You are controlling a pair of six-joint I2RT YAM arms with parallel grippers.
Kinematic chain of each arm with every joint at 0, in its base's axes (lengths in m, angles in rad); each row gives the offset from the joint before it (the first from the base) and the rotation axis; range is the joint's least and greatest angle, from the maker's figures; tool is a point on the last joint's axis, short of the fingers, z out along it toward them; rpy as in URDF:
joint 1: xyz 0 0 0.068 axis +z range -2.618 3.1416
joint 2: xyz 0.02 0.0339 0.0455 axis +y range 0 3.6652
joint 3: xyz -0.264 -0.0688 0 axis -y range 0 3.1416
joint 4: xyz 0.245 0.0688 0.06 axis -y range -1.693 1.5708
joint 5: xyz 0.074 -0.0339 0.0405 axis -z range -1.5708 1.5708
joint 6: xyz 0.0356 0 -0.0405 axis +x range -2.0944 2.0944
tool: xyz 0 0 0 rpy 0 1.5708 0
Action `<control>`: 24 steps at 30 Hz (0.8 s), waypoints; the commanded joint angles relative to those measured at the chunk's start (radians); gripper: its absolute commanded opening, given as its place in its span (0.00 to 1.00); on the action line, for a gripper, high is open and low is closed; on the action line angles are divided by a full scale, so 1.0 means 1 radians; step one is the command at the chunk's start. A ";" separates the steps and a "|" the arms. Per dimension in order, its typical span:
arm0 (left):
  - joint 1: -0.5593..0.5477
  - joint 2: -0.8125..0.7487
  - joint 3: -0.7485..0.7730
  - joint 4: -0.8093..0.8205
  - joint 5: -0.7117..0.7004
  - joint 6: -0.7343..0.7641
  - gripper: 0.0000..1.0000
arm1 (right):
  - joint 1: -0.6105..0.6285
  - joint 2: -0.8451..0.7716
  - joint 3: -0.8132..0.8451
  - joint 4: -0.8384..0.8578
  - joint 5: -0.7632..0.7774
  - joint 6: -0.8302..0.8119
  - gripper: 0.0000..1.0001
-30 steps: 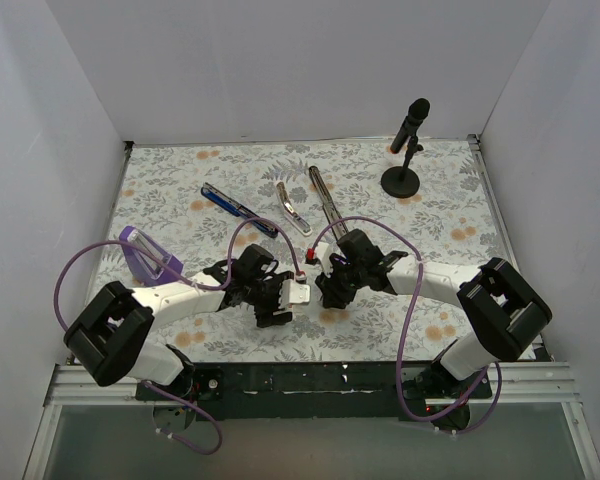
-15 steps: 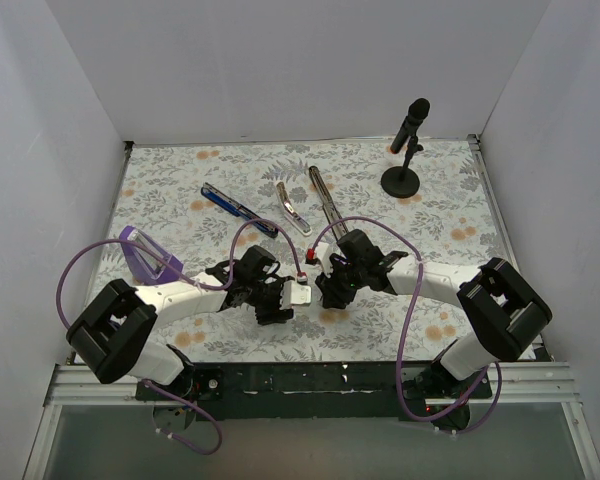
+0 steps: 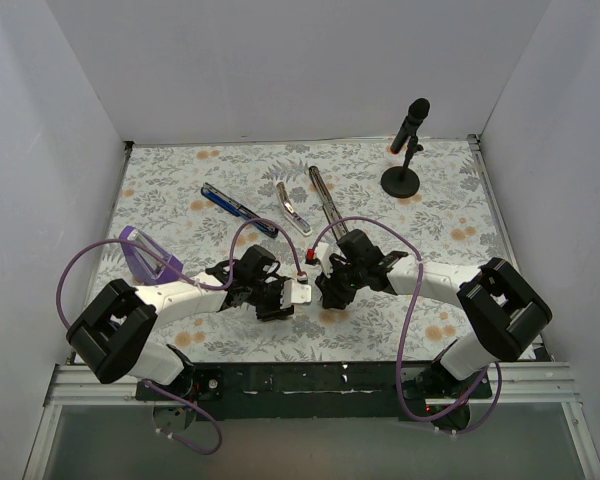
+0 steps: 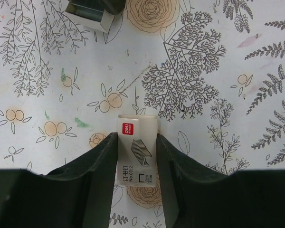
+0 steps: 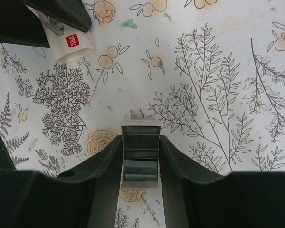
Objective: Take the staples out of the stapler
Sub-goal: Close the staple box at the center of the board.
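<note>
The stapler lies spread open at mid-table: blue-and-black arm [image 3: 230, 205], silver staple channel [image 3: 293, 209], black base [image 3: 325, 203]. Both grippers are nearer me, away from it. My left gripper [image 4: 137, 137] [image 3: 283, 297] has both fingers against the sides of a white staple box sleeve [image 4: 137, 154] [image 3: 300, 292] with a red label. My right gripper [image 5: 140, 140] [image 3: 325, 285] is shut on the small open tray of grey staples [image 5: 140, 156], which also shows at the left wrist view's top edge [image 4: 92, 12]. The two pieces sit a little apart.
A purple block [image 3: 145, 255] stands at the left edge of the floral mat [image 3: 190, 175]. A black microphone on a round stand [image 3: 404, 150] is at the back right. White walls enclose three sides.
My left gripper's jaws have narrowed onto the white sleeve, and it shifted slightly toward the centre. The right arm and its tray have not moved.
</note>
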 commanded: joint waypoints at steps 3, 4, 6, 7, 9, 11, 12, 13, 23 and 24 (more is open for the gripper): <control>-0.008 -0.032 0.007 0.019 0.022 -0.001 0.36 | -0.007 -0.029 -0.006 0.033 -0.022 0.002 0.42; -0.008 -0.034 0.004 0.019 0.023 -0.001 0.36 | -0.008 -0.029 -0.006 0.033 -0.022 0.004 0.42; -0.008 -0.035 0.004 0.016 0.025 0.000 0.38 | -0.008 -0.028 -0.006 0.034 -0.022 0.004 0.42; -0.008 -0.037 0.004 0.012 0.026 0.000 0.40 | -0.008 -0.029 -0.006 0.033 -0.023 0.004 0.42; -0.008 -0.041 0.006 0.010 0.028 0.002 0.44 | -0.007 -0.029 -0.005 0.033 -0.023 0.002 0.42; -0.008 -0.048 0.006 0.010 0.029 -0.009 0.48 | -0.007 -0.026 -0.006 0.033 -0.026 0.004 0.42; -0.008 -0.058 0.006 0.012 0.028 -0.015 0.49 | -0.007 -0.026 -0.005 0.033 -0.028 0.002 0.42; -0.006 -0.063 0.007 0.012 0.019 -0.024 0.51 | -0.007 -0.025 -0.005 0.036 -0.028 0.002 0.42; -0.008 -0.312 0.018 0.035 -0.195 -0.377 0.98 | -0.002 -0.022 -0.005 0.046 -0.068 0.015 0.42; -0.008 -0.346 0.018 0.047 -0.255 -0.489 0.98 | 0.001 -0.019 -0.006 0.048 -0.068 0.019 0.42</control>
